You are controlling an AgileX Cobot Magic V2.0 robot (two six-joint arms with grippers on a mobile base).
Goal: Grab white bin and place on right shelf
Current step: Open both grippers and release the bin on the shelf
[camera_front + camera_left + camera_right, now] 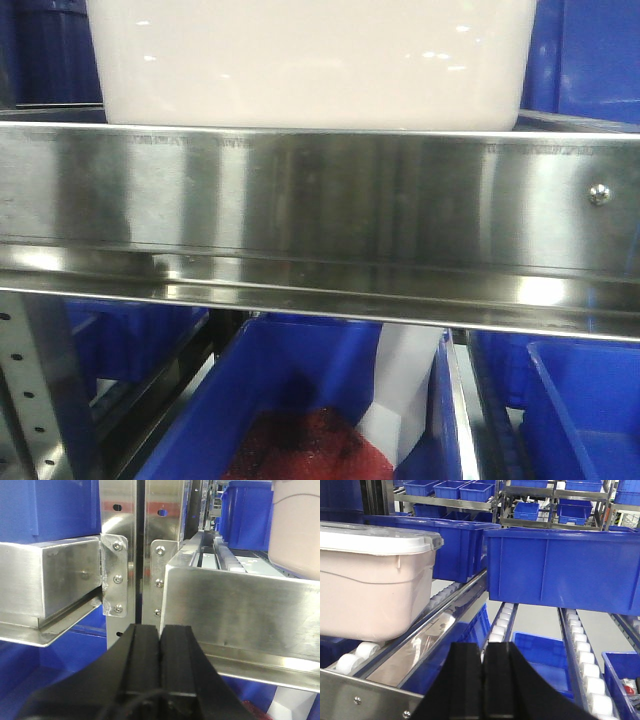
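**Clerk:** Left gripper (160, 645): black jaws pressed flat together, nothing between them. It is held level, facing the seam where two steel uprights (137, 545) meet, just below the front rails. Right gripper (484, 665): likewise closed and empty, jaws meeting in a thin line, held over the near rail and looking along the roller lanes (580, 650).

**Checker:** Item, white bin?

**Clerk:** White bin (372, 585): one unit, milky-pink tub, glossy white lid on. It sits on the rollers of a steel tier, just behind the broad shiny front rail (320, 195). The front view shows its base directly above that rail; the left wrist view shows its edge at far right. Neither gripper touches it.

**Checker:** Item, right shelf?

**Clerk:** Right shelf (240, 605): stainless tier on perforated uprights, screw head (599, 194) near the rail's right end. The bin rests on it, as far as I can judge.

**Checker:** Other stock?

**Clerk:** Blue crates (560, 570): several, on the same tier beside the bin and on racks behind. One blue crate below (300, 400) holds something dark red and a white bag.

**Checker:** Task status?

**Clerk:** Two readings, my judgement only. Either the bin is placed and released, leaving only the arms to draw clear, or it is not yet picked up. With both grippers shut and empty, the pictures do not settle which.
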